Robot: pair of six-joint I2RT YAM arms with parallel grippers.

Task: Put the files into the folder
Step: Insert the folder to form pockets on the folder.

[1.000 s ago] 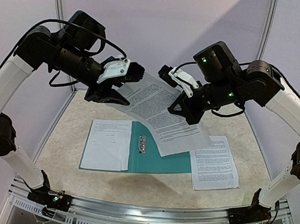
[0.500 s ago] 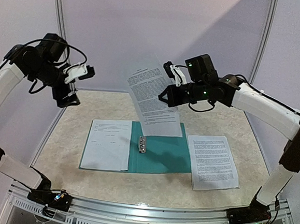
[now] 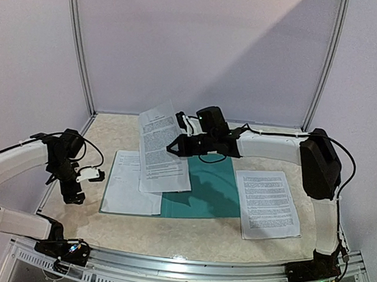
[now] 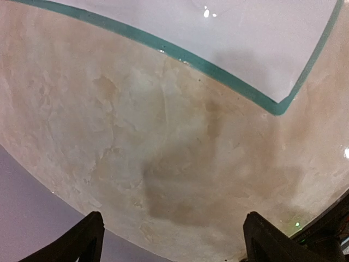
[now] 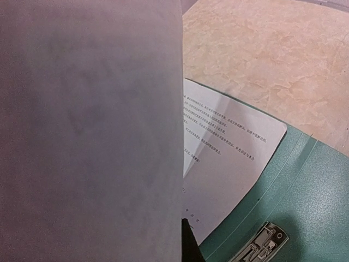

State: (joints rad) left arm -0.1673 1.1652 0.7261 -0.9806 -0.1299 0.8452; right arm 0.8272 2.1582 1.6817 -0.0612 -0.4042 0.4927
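The teal folder (image 3: 207, 188) lies open on the table, with its silver clip (image 5: 260, 246) at the spine. One white printed file (image 3: 124, 189) lies on its left cover. My right gripper (image 3: 178, 145) is shut on the edge of a second file (image 3: 158, 148), which hangs tilted over the folder's left half and fills the left of the right wrist view (image 5: 87, 131). A third file (image 3: 266, 204) lies on the table right of the folder. My left gripper (image 3: 80, 186) hangs open and empty, low over the table left of the folder; its fingers (image 4: 87, 243) stand wide apart.
White frame posts (image 3: 79, 47) and grey walls close in the back and sides. The folder's near-left corner (image 4: 279, 107) shows at the top of the left wrist view. The right arm (image 3: 273, 144) stretches across the back of the table.
The left gripper let go of the sheet, opened wide and swung down to the table left of the folder. The right gripper carried the sheet down and left over the folder.
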